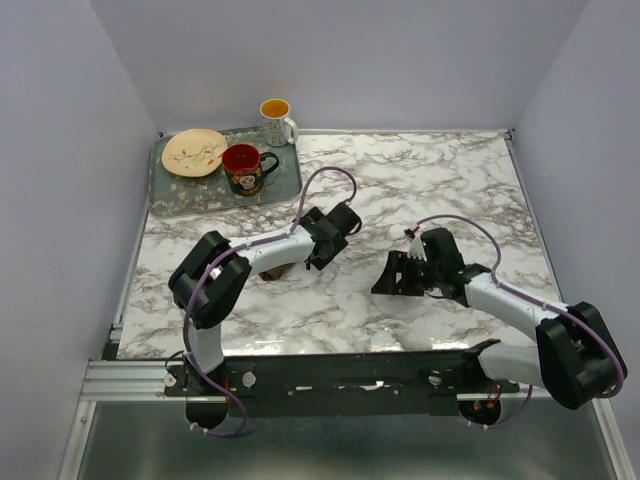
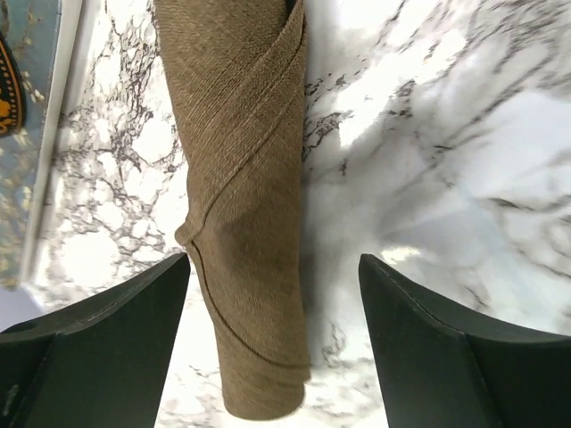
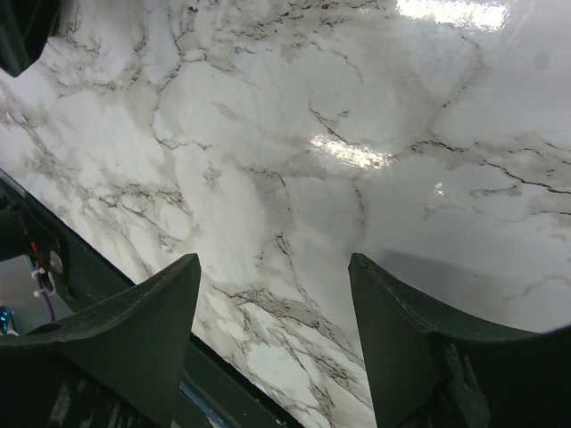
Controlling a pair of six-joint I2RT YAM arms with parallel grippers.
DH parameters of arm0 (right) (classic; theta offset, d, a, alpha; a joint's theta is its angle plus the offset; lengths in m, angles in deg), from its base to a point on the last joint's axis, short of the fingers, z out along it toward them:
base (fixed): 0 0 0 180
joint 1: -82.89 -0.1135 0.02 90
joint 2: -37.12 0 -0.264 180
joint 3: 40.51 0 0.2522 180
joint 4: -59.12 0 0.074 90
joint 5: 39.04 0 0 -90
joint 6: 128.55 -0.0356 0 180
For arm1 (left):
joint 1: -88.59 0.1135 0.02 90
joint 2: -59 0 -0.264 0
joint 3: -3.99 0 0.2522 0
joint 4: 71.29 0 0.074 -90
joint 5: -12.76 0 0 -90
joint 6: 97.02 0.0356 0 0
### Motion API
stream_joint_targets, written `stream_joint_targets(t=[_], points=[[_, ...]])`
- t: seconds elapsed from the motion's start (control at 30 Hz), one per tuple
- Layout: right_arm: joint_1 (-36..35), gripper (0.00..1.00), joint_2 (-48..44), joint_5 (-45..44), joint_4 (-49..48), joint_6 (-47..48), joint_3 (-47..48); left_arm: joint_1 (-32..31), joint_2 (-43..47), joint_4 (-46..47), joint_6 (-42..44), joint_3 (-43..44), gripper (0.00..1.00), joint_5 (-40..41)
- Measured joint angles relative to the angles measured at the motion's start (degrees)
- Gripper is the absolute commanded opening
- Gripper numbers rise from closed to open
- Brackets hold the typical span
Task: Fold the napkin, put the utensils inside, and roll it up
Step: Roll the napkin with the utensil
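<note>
Looking down from the top camera, the rolled napkin (image 1: 276, 270) shows only as a small brown patch on the desk (image 1: 450, 180), left of the middle and a little nearer the near edge, mostly hidden beneath the left arm; the left claw (image 1: 318, 252) hangs just beside that patch, toward the middle of the desk; the right claw (image 1: 398, 272) sits right of the middle, well apart from the napkin; a tray (image 1: 175, 205) fills the far left corner, carrying a plate (image 1: 194, 152) and a red mug (image 1: 243, 168), with a white mug (image 1: 276, 121) at the tray's far right corner.

From the left wrist, the napkin (image 2: 241, 178) lies as a tight brown roll on the marble, running lengthwise between the fingers (image 2: 98, 357) of the left claw (image 2: 274, 267); the jaws stand wide and grip nothing; the roll lies close beside the finger on the tray's side, contact impossible to tell, with a clear gap to the other.

From the right wrist, the right claw (image 3: 272, 267) is spread wide, holding nothing, only bare marble between its fingers (image 3: 125, 348); the desk's near edge crosses the lower left.
</note>
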Motion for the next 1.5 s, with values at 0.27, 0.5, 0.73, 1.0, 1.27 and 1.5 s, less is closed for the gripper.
stream_joint_targets(t=[0.27,0.5,0.73,1.0,1.27,1.5], points=[[0.0,0.76,0.5,0.2,0.0,0.0,0.8,3.7,13.0,-3.0,-7.7,2.7,0.59,-10.1],[0.0,0.76,0.8,0.2,0.3,0.0,3.4,21.6,16.5,-2.7,-17.4,4.7,0.34,-24.6],[0.0,0.76,0.4,0.2,0.5,0.2,4.7,29.2,9.1,-3.2,-23.8,4.4,0.30,-35.0],[0.0,0.76,0.0,0.2,1.7,0.5,4.7,28.9,6.7,-2.9,-26.3,1.4,0.29,-38.9],[0.0,0.76,0.0,0.2,2.0,0.5,4.7,28.9,3.9,-2.6,-26.8,0.9,0.29,-39.0],[0.0,0.76,-0.2,0.2,2.0,0.5,4.7,28.9,2.1,-1.8,-26.9,0.9,0.28,-39.0]])
